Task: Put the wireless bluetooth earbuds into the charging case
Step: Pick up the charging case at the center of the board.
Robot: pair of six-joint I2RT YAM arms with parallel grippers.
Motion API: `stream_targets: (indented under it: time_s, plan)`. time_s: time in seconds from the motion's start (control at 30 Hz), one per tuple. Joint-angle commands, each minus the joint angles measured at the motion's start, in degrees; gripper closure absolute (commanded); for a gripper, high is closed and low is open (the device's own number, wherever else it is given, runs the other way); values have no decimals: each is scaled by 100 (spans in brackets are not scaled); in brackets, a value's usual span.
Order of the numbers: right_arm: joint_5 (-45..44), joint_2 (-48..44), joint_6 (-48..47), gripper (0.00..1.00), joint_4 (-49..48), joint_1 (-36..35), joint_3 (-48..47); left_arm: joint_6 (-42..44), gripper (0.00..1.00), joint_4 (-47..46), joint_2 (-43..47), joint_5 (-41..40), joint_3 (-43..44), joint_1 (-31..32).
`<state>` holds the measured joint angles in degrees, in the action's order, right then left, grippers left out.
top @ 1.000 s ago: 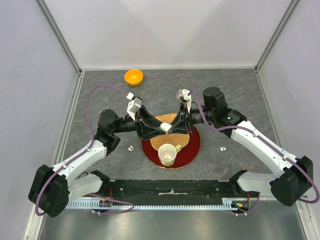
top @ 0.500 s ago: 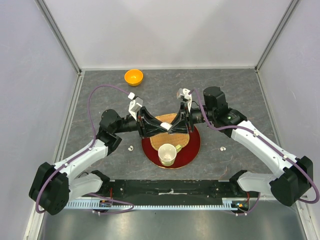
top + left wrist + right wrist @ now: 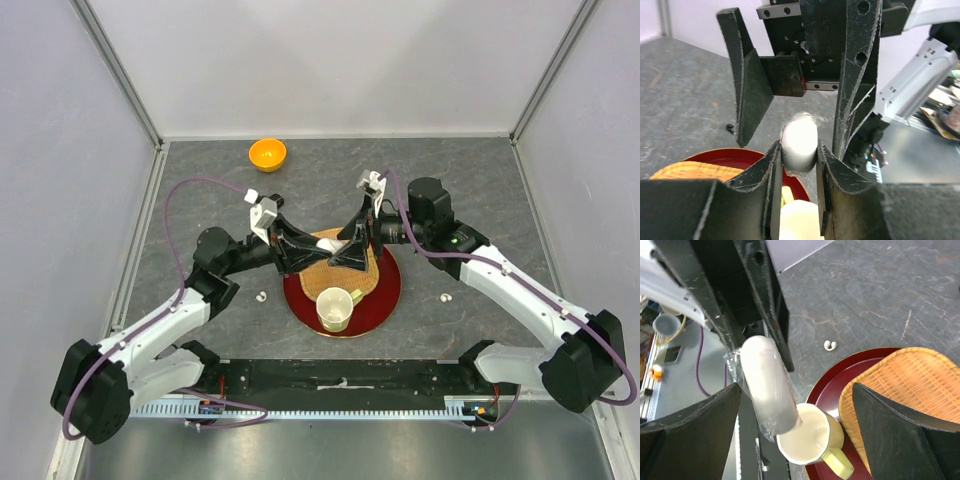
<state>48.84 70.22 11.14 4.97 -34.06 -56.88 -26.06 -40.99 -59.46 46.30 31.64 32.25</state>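
Observation:
My left gripper (image 3: pixel 335 250) (image 3: pixel 798 155) is shut on the charging case (image 3: pixel 800 142), a white pill-shaped shell in clear film, held closed above the red tray. The case (image 3: pixel 767 385) shows lengthwise in the right wrist view, over the cup. My right gripper (image 3: pixel 347 252) (image 3: pixel 795 390) is open, with its fingers wide on either side of the case and not touching it. One white earbud (image 3: pixel 262 296) (image 3: pixel 829 345) lies on the table left of the tray. Another white earbud (image 3: pixel 445 297) lies to the tray's right. No black earbuds show clearly.
A round red tray (image 3: pixel 385 290) holds a wicker mat (image 3: pixel 365 268) (image 3: pixel 900 385) and a cream cup (image 3: pixel 335 308) (image 3: pixel 810 435) with a yellow handle. An orange bowl (image 3: pixel 267 154) stands at the back left. Grey walls close in the table.
My right gripper has opened and let go of the case. My left gripper closed on the case and now holds it alone. Both wrists shifted slightly back.

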Motion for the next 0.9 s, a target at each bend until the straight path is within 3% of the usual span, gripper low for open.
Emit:
stream_targets:
  time_s: [0.0, 0.17, 0.27, 0.37, 0.47, 0.73, 0.87]
  plan:
    - [-743, -332, 854, 2, -918, -4, 142, 690, 98, 109, 513, -990, -262, 1]
    - [-1736, -500, 2821, 2, -1429, 136, 283, 1085, 98, 109, 927, -1667, -562, -8]
    - [-1309, -333, 4197, 2, -1857, 181, 256, 1200, 98, -170, 1094, -1730, -764, -8]
    - [-1464, -281, 5796, 2, -3340, 181, 922, 1209, 98, -979, 1200, -1809, -1141, -8]
    - [-1430, -71, 6827, 2, -3922, 172, 1301, 1288, 98, -1349, 1218, -1836, -1300, -8]
    - [-1597, 176, 7639, 2, -4293, 23, 1689, 1411, 98, -1605, 1183, -1739, -1309, -8]
    - [-1571, 466, 8114, 3, -5127, -188, 1777, 1402, 98, -1631, 1165, -1704, -1301, 1]
